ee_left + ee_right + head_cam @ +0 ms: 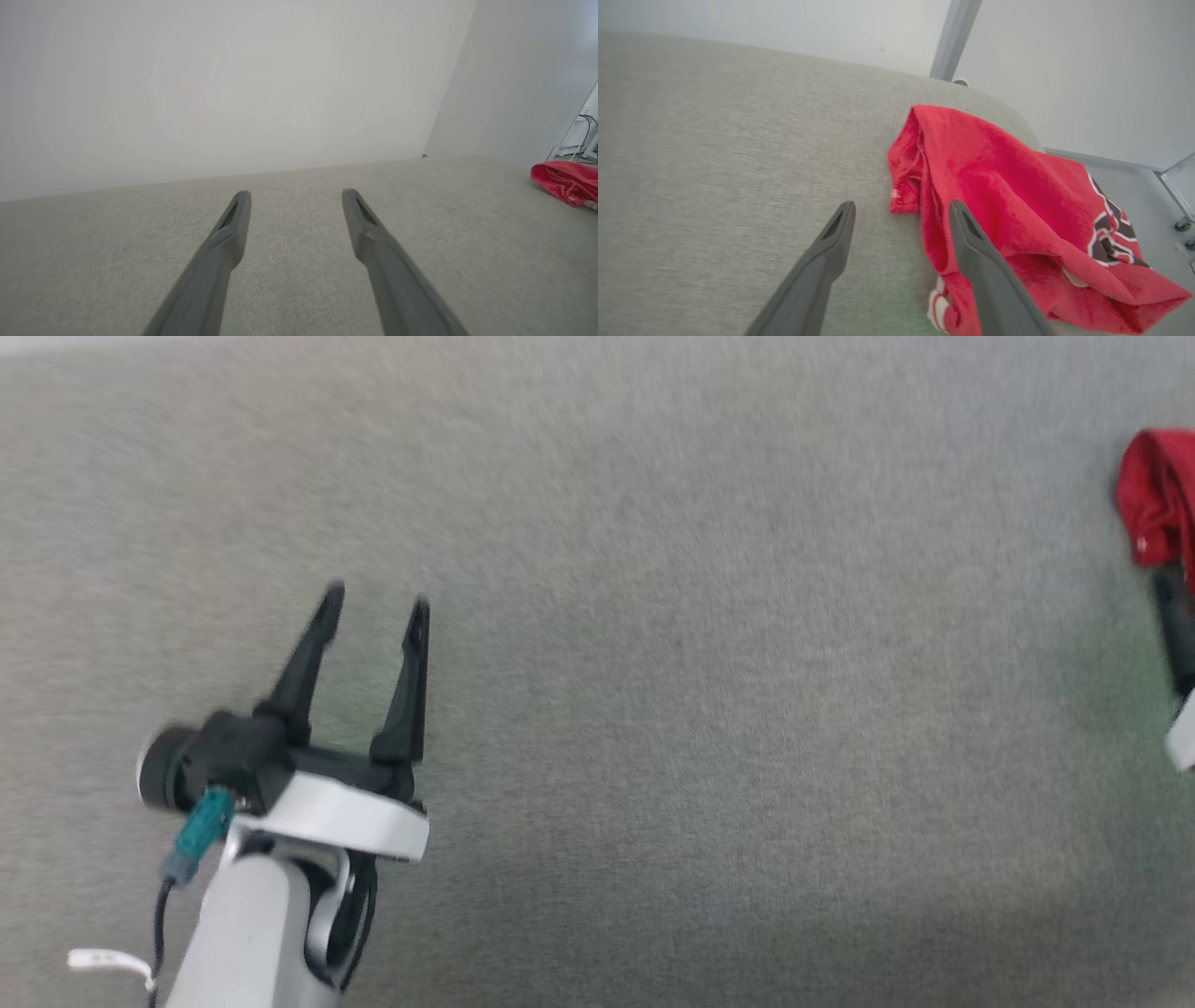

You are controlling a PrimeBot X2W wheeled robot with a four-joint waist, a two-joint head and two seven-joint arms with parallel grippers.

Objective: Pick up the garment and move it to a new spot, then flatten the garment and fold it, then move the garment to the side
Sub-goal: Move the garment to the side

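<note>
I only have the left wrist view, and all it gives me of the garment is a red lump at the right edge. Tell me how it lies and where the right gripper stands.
Observer: In the right wrist view the garment lies crumpled in a heap on the grey surface, not spread flat.
Operator: Now give me the right gripper.
Observer: The right gripper is open at the garment's edge, one finger over bare surface and the other in front of the red cloth. I cannot tell whether it touches.
Operator: Report any markings.
Observer: A dark print outlined in white shows on the part of the cloth at that view's right.
</note>
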